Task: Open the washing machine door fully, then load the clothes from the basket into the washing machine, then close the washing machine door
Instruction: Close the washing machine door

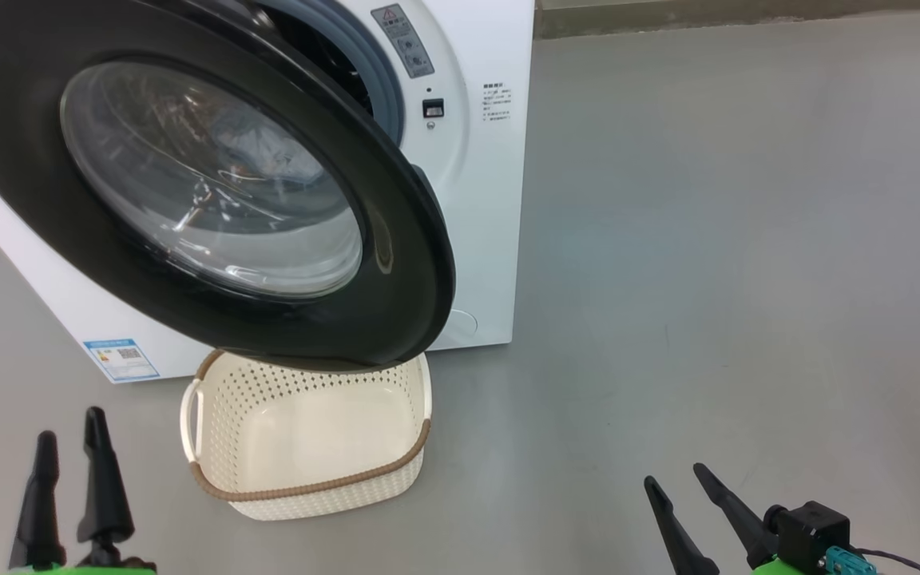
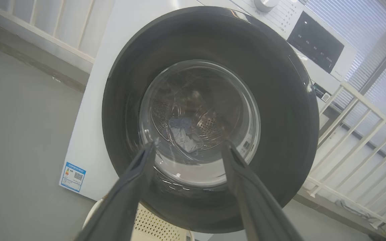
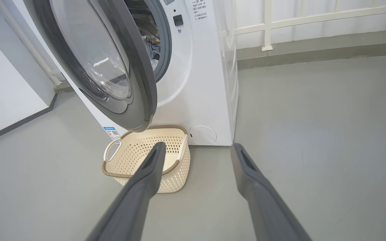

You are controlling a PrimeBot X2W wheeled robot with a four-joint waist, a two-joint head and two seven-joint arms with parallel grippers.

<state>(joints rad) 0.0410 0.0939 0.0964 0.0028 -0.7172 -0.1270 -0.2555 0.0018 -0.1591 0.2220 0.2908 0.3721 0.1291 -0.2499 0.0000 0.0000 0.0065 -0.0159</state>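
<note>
The washing machine (image 1: 484, 239) is white with a grey-blue gasket (image 1: 380, 80) and a blue label (image 1: 120, 359) low on its front, the washing machine door (image 1: 396, 263) is glossy black round clear glass, and the basket (image 1: 308, 499) before it is cream, hole-dotted, brown-rimmed, on grey floor (image 1: 707, 279).

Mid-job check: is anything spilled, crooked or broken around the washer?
Nothing looks spilled or damaged. One thing is unfinished: the washing machine door stands ajar, its lower edge hanging over the basket, which looks empty. The clothes lie inside the drum of the washing machine.
</note>
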